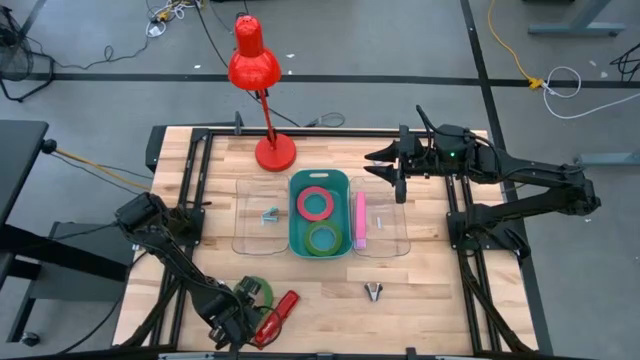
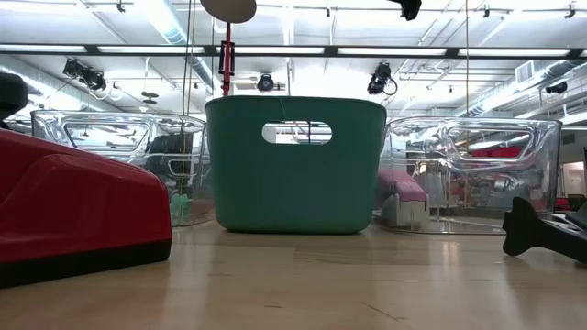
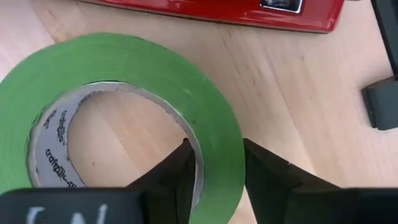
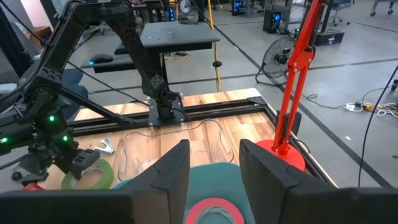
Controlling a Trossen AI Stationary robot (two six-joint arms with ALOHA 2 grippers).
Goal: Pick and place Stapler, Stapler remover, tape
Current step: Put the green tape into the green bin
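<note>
Near the tabletop's front edge, toward its left corner, we find the green tape roll (image 3: 124, 118) lying flat, just beside the red stapler (image 1: 277, 315). We judge the roll light and rigid, its smooth sides a little slippery, best taken across the ring wall. The left gripper (image 3: 214, 171) straddles that wall, one finger inside the core and one outside, closing on it, though we cannot tell whether the pads touch yet. The left arm reaches low along the front edge. The right gripper (image 4: 214, 165) hovers part-open and empty above the teal bin (image 1: 320, 182).
</note>
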